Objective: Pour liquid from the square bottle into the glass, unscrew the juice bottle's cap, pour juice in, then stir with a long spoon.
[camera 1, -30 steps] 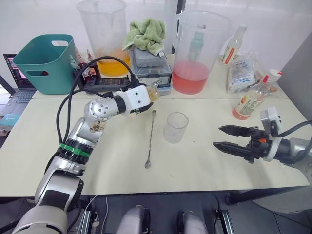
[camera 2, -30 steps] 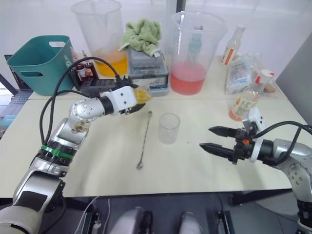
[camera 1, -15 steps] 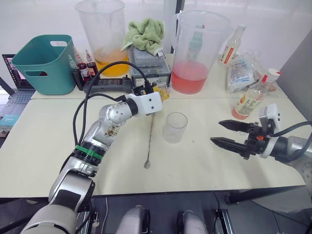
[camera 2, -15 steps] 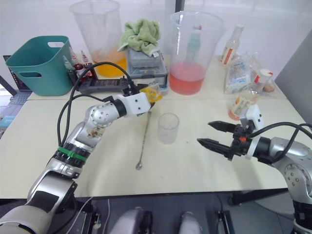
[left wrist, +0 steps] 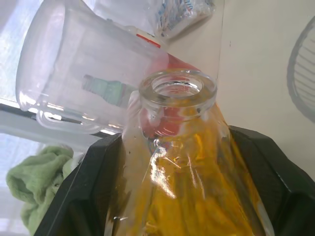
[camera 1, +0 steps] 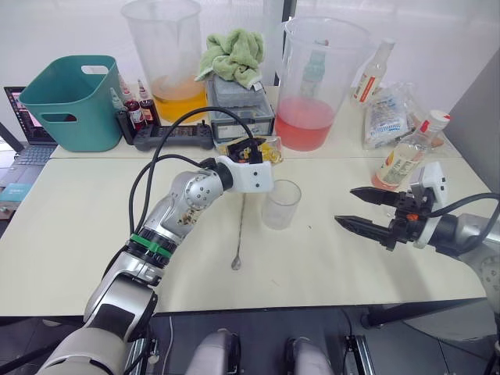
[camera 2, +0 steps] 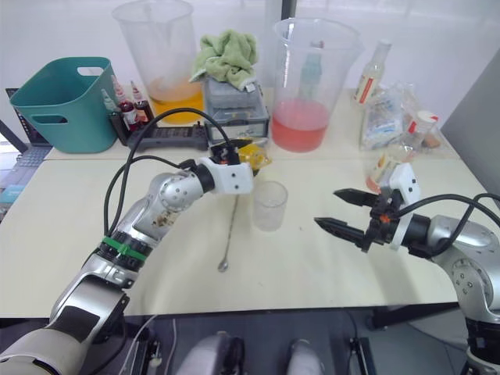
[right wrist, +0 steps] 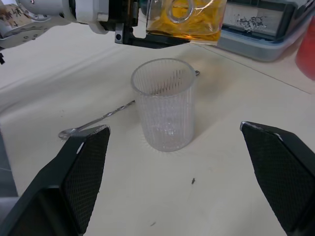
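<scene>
Left gripper (camera 1: 262, 152) carried square bottle (camera 1: 263, 149) from left toward frame centre, clamped between fingers, now tipped just above glass (camera 1: 280, 204), still empty. Pour judged imminent. Right gripper (camera 1: 366, 209) stayed open, lower right, apart.

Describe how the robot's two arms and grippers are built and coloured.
Both arms are silver metal with black joints. The left arm wears a green band, carries looping black cables and ends in a white wrist block. The right gripper has two pointed black fingers, a small red-orange mark, a white block above and a black cable.
</scene>
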{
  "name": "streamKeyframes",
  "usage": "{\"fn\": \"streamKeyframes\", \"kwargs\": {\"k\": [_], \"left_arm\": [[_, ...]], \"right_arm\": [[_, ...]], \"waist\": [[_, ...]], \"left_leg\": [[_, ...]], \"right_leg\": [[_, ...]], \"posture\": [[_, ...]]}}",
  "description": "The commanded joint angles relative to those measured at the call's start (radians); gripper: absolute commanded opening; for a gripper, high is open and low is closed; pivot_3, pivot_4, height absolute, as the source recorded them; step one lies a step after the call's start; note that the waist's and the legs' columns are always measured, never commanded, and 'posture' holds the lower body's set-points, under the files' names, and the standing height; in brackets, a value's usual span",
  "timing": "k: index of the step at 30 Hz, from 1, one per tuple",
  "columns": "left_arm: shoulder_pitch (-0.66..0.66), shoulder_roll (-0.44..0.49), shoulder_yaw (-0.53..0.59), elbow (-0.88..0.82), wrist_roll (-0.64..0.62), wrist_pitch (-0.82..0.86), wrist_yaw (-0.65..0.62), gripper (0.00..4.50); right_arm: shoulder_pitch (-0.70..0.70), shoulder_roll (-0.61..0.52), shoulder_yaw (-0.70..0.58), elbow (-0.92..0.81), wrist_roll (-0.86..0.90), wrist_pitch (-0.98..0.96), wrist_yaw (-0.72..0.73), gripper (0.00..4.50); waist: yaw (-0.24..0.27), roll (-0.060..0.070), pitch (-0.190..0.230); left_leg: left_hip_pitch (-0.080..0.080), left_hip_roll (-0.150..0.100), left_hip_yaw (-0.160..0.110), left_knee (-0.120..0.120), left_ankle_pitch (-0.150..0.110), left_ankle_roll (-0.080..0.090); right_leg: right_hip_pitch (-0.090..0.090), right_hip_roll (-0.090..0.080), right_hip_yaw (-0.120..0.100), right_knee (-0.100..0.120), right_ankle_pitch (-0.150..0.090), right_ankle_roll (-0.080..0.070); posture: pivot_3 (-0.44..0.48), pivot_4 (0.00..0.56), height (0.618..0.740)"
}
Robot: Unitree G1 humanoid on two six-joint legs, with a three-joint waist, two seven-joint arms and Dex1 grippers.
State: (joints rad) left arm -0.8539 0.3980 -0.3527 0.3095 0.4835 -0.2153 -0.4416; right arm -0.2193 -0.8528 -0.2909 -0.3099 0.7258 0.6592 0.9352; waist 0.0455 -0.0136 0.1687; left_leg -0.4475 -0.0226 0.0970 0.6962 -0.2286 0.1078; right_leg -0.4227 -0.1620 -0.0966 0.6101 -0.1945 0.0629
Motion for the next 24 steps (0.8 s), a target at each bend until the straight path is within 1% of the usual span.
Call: {"fn": "streamKeyframes", "kwargs": {"k": [1,4,9,18,24], "left_arm": [[-0.042,0.002,0.024,-0.057,0.019,-0.061,0.068,2.78],[-0.033,0.012,0.011,-0.055,0.049,-0.098,0.088,2.78],[-0.022,0.013,0.009,-0.055,0.063,-0.116,0.105,2.78],[-0.016,0.046,-0.021,-0.056,0.161,-0.184,0.149,2.78],[-0.022,0.058,-0.028,-0.046,0.209,-0.194,0.180,2.78]], "right_arm": [[-0.012,-0.001,-0.017,-0.012,-0.003,-0.024,-0.001,4.50],[-0.013,-0.005,-0.017,-0.006,-0.012,-0.033,0.004,4.50],[-0.012,-0.006,-0.019,-0.003,-0.019,-0.039,0.006,4.50],[-0.003,-0.004,-0.023,-0.008,-0.015,-0.031,-0.001,4.50],[-0.003,-0.003,-0.020,-0.008,-0.016,-0.031,-0.005,4.50]], "waist": [[0.000,0.000,0.000],[0.000,0.000,0.000],[-0.001,0.000,0.000],[-0.001,0.000,0.000],[-0.001,0.000,0.000]], "left_leg": [[0.000,0.000,0.000,0.000,0.000,0.000],[0.000,0.000,0.000,0.000,0.000,0.000],[0.000,0.000,0.000,0.000,0.000,0.000],[0.000,0.000,0.000,0.000,0.000,0.000],[0.000,0.000,0.000,0.000,0.000,0.000]], "right_leg": [[0.000,0.000,0.000,0.000,0.000,0.000],[0.000,0.000,0.000,0.000,0.000,0.000],[0.000,0.000,0.000,0.000,0.000,0.000],[0.000,0.000,0.000,0.000,0.000,0.000],[0.000,0.000,0.000,0.000,0.000,0.000]], "posture": [[0.000,0.150,0.740],[0.000,0.150,0.740],[0.000,0.150,0.740],[0.000,0.150,0.740],[0.000,0.150,0.740]]}}
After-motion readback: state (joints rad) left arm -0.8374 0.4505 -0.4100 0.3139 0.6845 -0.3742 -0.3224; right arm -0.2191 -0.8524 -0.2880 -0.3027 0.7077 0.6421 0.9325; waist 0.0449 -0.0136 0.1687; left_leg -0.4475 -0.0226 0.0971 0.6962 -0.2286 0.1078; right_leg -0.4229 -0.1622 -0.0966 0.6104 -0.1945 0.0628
